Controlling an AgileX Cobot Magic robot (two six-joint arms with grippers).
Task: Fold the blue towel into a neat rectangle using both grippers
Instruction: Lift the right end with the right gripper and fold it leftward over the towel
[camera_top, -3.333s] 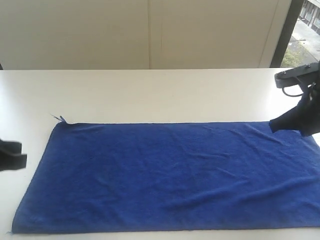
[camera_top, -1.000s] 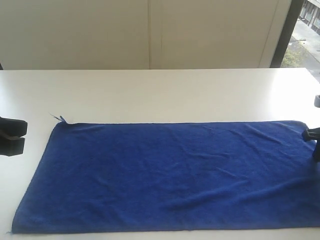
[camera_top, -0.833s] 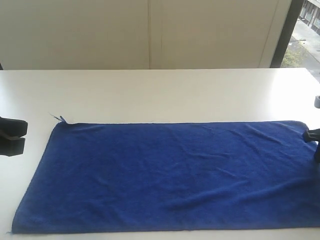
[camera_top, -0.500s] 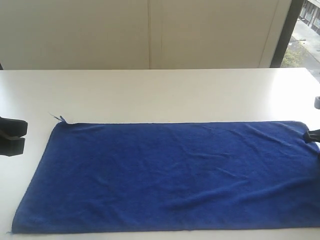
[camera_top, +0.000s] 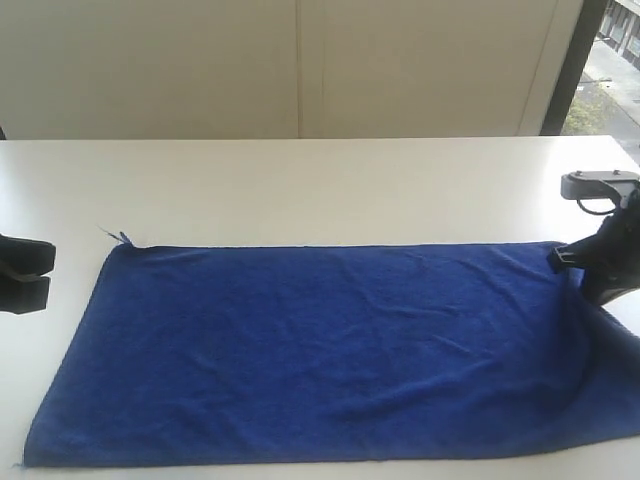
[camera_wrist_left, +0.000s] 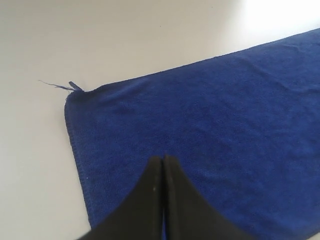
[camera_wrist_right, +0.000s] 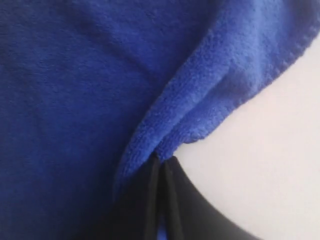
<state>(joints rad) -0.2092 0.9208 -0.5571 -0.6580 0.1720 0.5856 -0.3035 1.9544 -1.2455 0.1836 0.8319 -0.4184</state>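
At right, my right gripper (camera_top: 568, 262) had just clamped and lifted a corner of the towel (camera_top: 330, 350), starting the fold; left gripper (camera_wrist_left: 163, 161) idled, clenched.

The blue towel (camera_top: 330, 350) is showing as soft terry cloth, matt and nubby, its pile looking coarse and fuzzy up close, with a stitched hem running along its edge and a loose thread (camera_wrist_left: 55, 85) fraying at one corner. The table (camera_top: 300, 190) is looking smooth and white, catching a faint sheen of daylight. The left gripper (camera_wrist_left: 163, 159) and right gripper (camera_wrist_right: 160, 162) are appearing as smooth, matt black plastic.
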